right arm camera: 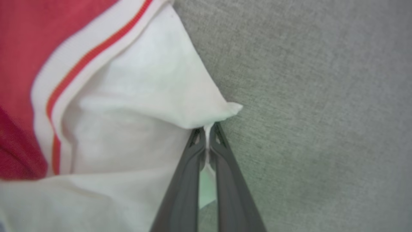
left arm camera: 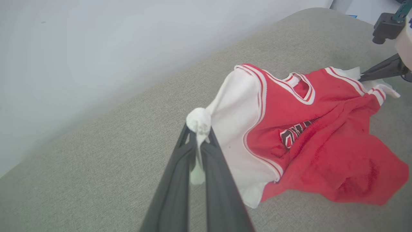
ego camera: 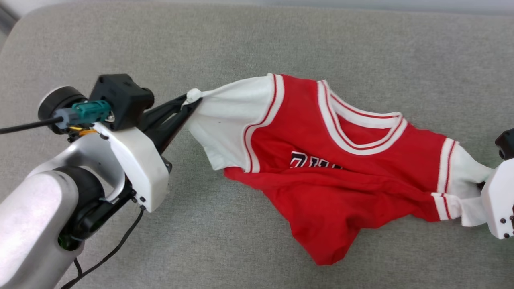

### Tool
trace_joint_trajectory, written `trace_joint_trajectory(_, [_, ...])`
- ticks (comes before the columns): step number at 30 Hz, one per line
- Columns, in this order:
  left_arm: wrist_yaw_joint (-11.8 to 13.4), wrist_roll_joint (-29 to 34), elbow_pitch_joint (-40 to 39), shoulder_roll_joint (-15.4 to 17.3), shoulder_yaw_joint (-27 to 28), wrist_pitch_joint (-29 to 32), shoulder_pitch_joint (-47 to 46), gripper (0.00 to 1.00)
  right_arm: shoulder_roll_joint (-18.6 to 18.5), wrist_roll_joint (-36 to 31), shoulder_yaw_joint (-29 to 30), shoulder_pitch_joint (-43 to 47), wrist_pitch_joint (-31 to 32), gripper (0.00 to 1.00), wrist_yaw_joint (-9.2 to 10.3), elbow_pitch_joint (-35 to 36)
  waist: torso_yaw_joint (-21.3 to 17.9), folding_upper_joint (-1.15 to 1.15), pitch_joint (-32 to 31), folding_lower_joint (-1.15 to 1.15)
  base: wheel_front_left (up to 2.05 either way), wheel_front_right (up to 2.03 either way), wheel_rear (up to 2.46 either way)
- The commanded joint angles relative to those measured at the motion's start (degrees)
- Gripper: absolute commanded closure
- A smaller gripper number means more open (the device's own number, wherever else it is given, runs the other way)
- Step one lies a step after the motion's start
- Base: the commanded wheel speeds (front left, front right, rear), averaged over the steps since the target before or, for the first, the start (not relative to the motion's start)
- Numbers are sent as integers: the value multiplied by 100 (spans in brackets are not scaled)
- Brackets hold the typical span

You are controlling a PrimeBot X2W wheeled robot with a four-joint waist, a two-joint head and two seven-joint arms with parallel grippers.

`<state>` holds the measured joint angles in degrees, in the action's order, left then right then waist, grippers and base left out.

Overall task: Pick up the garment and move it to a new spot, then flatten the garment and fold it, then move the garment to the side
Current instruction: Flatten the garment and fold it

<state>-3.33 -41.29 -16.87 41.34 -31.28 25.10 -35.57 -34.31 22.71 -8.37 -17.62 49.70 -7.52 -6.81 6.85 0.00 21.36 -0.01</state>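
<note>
The garment (ego camera: 321, 168) is a red jersey with white sleeves, striped trim and dark print, lying rumpled across the grey cushion. My left gripper (ego camera: 192, 100) is shut on the tip of one white sleeve (left arm camera: 199, 124), pulling it to a bunched point. At the right edge of the head view my right arm's pale wrist housing (ego camera: 498, 200) sits over the other sleeve. In the right wrist view the right gripper (right arm camera: 207, 132) is shut, with the white sleeve's edge (right arm camera: 206, 116) pinched between its fingertips. The garment's lower hem is folded under itself.
The grey fabric cushion (ego camera: 257, 44) extends all around the garment. A pale wall (left arm camera: 96, 48) rises behind the cushion's far edge. A black cable (ego camera: 108, 253) hangs from my left arm over the cushion's near side.
</note>
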Motion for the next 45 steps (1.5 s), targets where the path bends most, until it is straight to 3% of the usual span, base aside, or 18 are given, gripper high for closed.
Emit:
trace_joint_trajectory(1, [29, -20, 27, 40, 50, -56, 66, 100, -23, 2, -63, 51, -38, 100, 7, -192, -70, 0, -152, 1, 0, 0, 0])
trace_joint_trajectory(10, [191, -112, 138, 283, 366, -292, 296, 100, -387, 226, 245, -349, -567, 100, 6, 396, -308, 0, -955, 1, 0, 0, 0])
trace_joint_trajectory(19, [508, -193, -316, 722, 967, -492, 481, 100, -663, 272, 580, -798, -921, 100, 6, 1262, -513, 0, -1567, 1, 0, 0, 0])
trace_joint_trajectory(32, [882, -175, -961, 1255, 2096, -736, -174, 100, -781, 279, 731, -1966, -1336, 100, 6, 2018, -687, 0, -1583, 1, 0, 0, 0])
trace_joint_trajectory(38, [773, -193, -795, 1250, 2212, -829, -690, 100, -790, 235, 646, -2497, -1407, 100, 6, 1971, -731, 0, -1259, 1, 0, 0, 0])
trace_joint_trajectory(45, [416, 7, 96, 926, 1951, -1052, -1989, 100, -739, 214, 500, -3554, -1579, 100, 6, 1586, -794, 0, -489, 1, 0, 0, 0])
